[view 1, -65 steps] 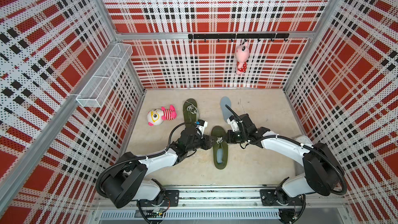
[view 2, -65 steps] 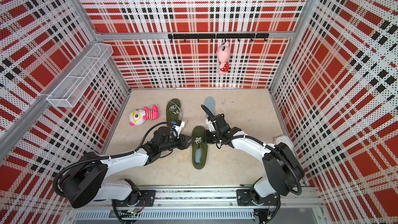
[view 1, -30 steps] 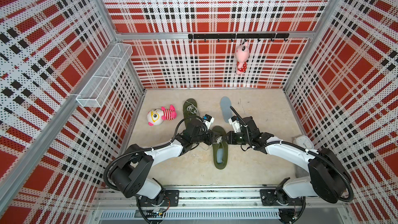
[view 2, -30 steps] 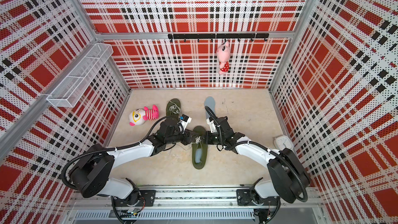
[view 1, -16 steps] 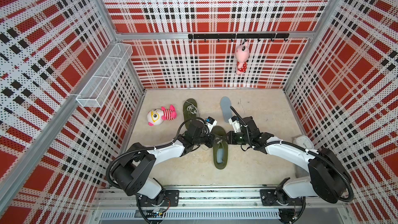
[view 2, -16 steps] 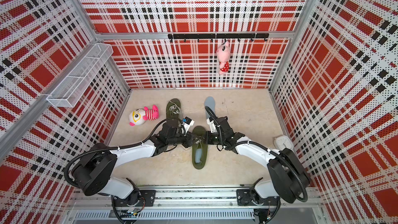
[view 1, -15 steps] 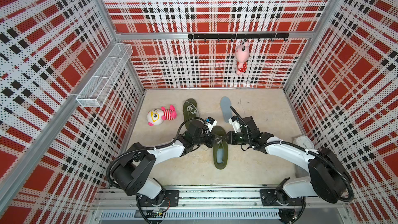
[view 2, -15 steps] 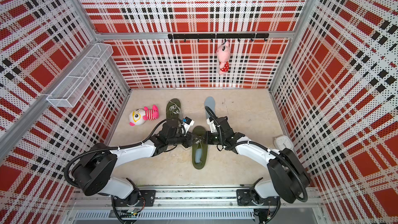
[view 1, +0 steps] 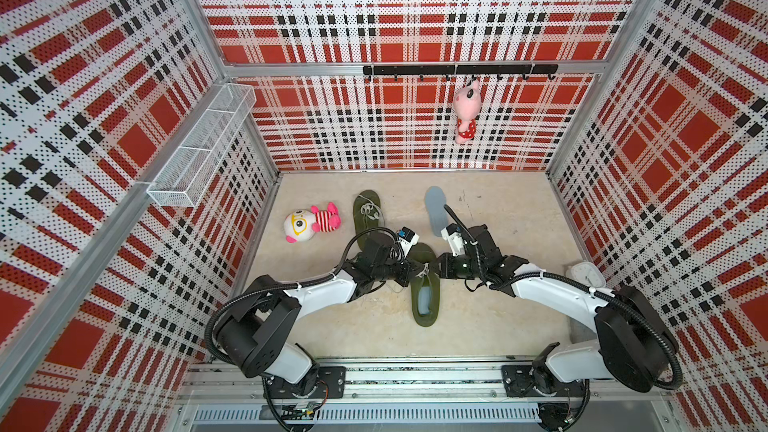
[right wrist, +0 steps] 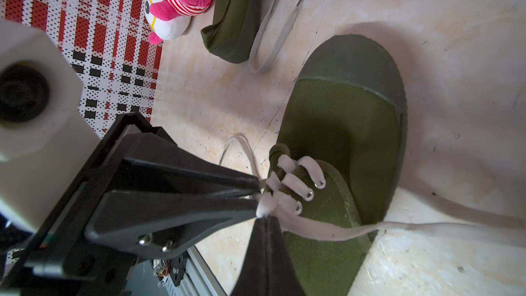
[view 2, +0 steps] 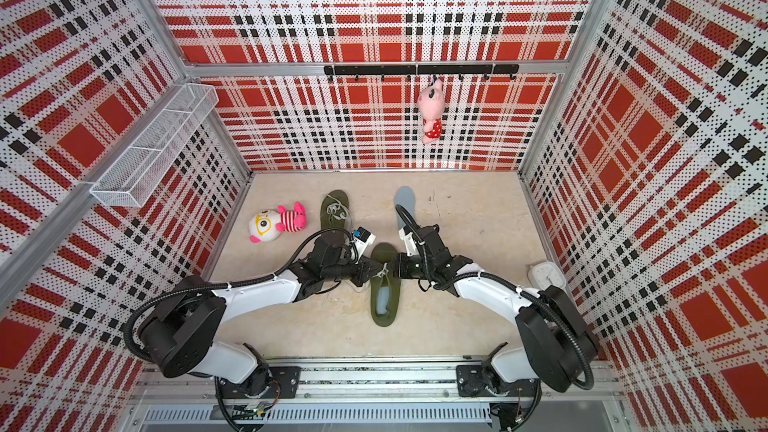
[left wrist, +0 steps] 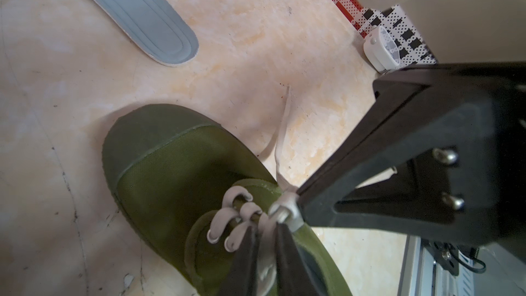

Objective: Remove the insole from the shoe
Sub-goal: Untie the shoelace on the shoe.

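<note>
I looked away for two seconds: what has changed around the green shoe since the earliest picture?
The left hand moved in toward the laces and closed on them. The right hand kept its place, shut on the laces from the opposite side. The shoe, the insole inside it, the loose grey insole and the second shoe kept their places.

Front: bare desk [view 1: 374,334] is lying open around the heel of the shoe [view 1: 422,253].
Back: second shoe [view 1: 367,211], loose insole [view 1: 434,207] and plush toy [view 1: 309,224] are crowding.
Laces [view 1: 424,275]: left gripper [view 1: 410,279] and right gripper [view 1: 438,270] are pinching there, tip to tip.
</note>
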